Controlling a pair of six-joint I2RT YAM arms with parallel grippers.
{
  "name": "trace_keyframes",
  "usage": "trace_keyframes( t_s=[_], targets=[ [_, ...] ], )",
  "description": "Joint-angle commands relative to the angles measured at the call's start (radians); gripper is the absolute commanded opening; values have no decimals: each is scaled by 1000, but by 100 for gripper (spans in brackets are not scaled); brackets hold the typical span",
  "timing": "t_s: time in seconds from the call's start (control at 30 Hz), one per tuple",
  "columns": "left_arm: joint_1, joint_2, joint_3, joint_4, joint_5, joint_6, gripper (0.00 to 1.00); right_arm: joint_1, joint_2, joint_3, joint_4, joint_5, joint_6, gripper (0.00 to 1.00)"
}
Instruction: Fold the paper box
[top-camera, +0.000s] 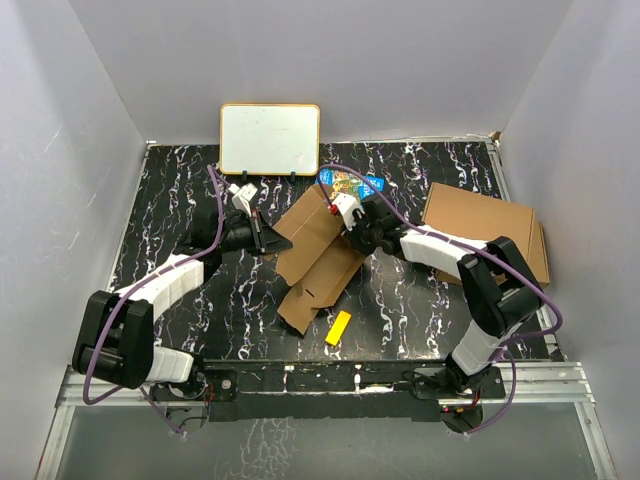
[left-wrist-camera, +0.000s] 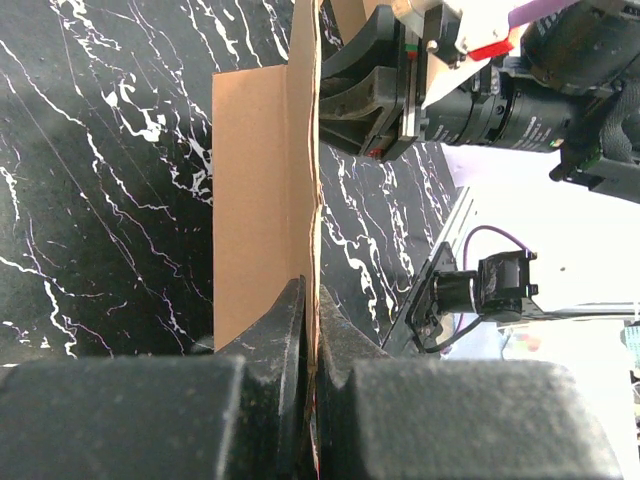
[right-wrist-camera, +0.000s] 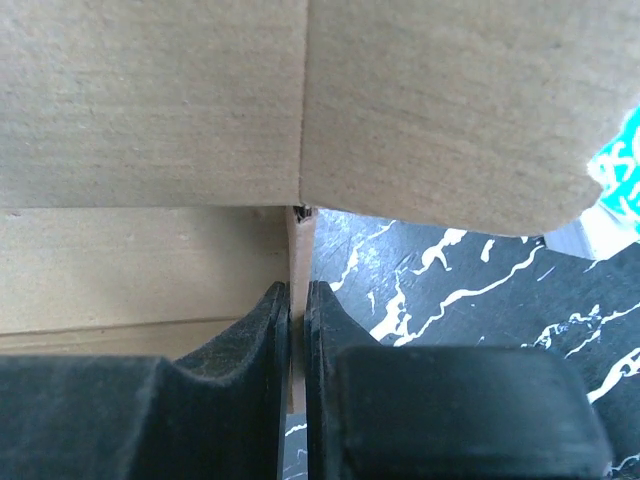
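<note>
The left gripper (left-wrist-camera: 311, 295) and right gripper (right-wrist-camera: 297, 295), each closed tight on a cardboard edge, hold the box (top-camera: 312, 245) between them; a clean crease needs one anchoring while the other swings its flap

The left gripper (left-wrist-camera: 311, 300) fills the bottom of the frame, its two black fingers (left-wrist-camera: 275, 330) pinched together on the near edge of the paper box (left-wrist-camera: 260, 190). The brown cardboard runs straight up the picture, one panel seen edge-on and another held up to its left above the black marbled table (left-wrist-camera: 100, 200). At the top, the right gripper (left-wrist-camera: 350, 95) sits against the cardboard's far side; it may be clamping it, but the angle hides this. A purple cable (left-wrist-camera: 495, 232) loops over a black motor (left-wrist-camera: 480, 290) at right.
</note>
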Motion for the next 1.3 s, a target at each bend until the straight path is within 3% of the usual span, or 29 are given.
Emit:
trace_keyframes(
  t_s=[0.0, 0.2, 0.33, 0.4, 0.63, 0.87, 1.07, 1.2, 1.27],
  targets=[
    [3, -26, 13, 25, 21, -6, 0, 21, 24, 6, 73, 157, -15, 8],
    [3, -26, 14, 17, 13, 0, 0, 20, 15, 14, 48, 118, -17, 9],
    [2, -28, 24, -5, 10, 23, 0, 0, -7, 37, -9, -38, -7, 29],
    [3, -31, 37, -32, 11, 46, 0, -22, -32, 48, -40, -90, -8, 34],
    [4, -14, 120, -176, 28, 174, 0, -187, -197, 33, -145, -492, -94, 61],
    [3, 107, 272, -327, 137, 311, 0, -341, -342, -5, -182, -818, -149, 66],
    [3, 299, 453, -436, 252, 343, 0, -361, -377, -58, -134, -866, -119, 68],
    [3, 413, 580, -543, 230, 373, 1, -363, -362, -56, -175, -912, -168, 68],
    [3, 444, 630, -594, 170, 393, 9, -364, -363, -62, -175, -919, -178, 68]
  ],
)
